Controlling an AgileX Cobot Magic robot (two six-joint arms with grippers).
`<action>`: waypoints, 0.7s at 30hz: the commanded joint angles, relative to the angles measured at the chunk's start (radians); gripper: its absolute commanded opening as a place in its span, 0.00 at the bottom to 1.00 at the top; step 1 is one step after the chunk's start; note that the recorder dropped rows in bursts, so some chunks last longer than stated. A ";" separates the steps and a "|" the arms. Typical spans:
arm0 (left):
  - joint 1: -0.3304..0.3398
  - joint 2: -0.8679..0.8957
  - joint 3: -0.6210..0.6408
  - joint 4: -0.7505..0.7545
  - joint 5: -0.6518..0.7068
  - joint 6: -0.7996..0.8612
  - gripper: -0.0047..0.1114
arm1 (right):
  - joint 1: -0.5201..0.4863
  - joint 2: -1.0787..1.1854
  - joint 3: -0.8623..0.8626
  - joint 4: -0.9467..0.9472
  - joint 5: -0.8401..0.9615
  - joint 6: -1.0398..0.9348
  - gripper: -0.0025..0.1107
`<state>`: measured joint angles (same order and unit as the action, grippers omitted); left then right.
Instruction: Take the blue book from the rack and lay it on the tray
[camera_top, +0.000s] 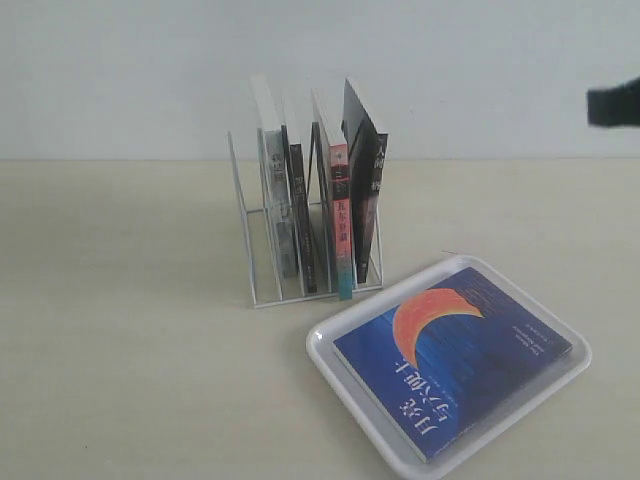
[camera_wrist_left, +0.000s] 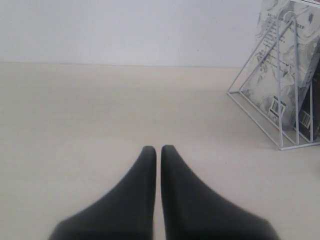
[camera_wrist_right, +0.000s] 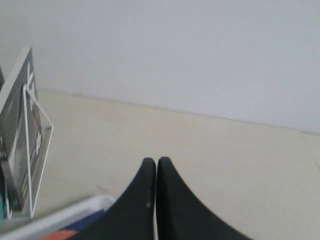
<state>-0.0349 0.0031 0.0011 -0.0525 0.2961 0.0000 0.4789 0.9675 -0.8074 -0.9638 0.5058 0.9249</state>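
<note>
The blue book, deep blue with an orange crescent and white characters, lies flat in the white tray at the front right. Behind it to the left stands the white wire rack, holding several upright books. My right gripper is shut with nothing between its fingers; it hovers above the tray's corner, and a sliver of the blue book shows beside it. Only a dark part of that arm shows at the exterior view's right edge. My left gripper is shut and empty over bare table, with the rack off to one side.
In the rack stand a black-covered book, a pink-and-teal-spined book, a dark-spined book and a pale one. A pale wall rises behind the beige table.
</note>
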 joint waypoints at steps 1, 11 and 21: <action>0.002 -0.003 -0.001 -0.004 -0.004 0.000 0.08 | -0.031 -0.043 -0.031 -0.015 -0.017 0.017 0.02; 0.002 -0.003 -0.001 -0.004 -0.004 0.000 0.08 | -0.031 -0.061 -0.031 -0.013 -0.030 0.017 0.02; 0.002 -0.003 -0.001 -0.004 -0.004 0.000 0.08 | -0.031 -0.108 -0.031 -0.036 -0.006 0.009 0.02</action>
<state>-0.0349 0.0031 0.0011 -0.0525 0.2961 0.0000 0.4504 0.8962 -0.8340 -0.9814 0.4959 0.9402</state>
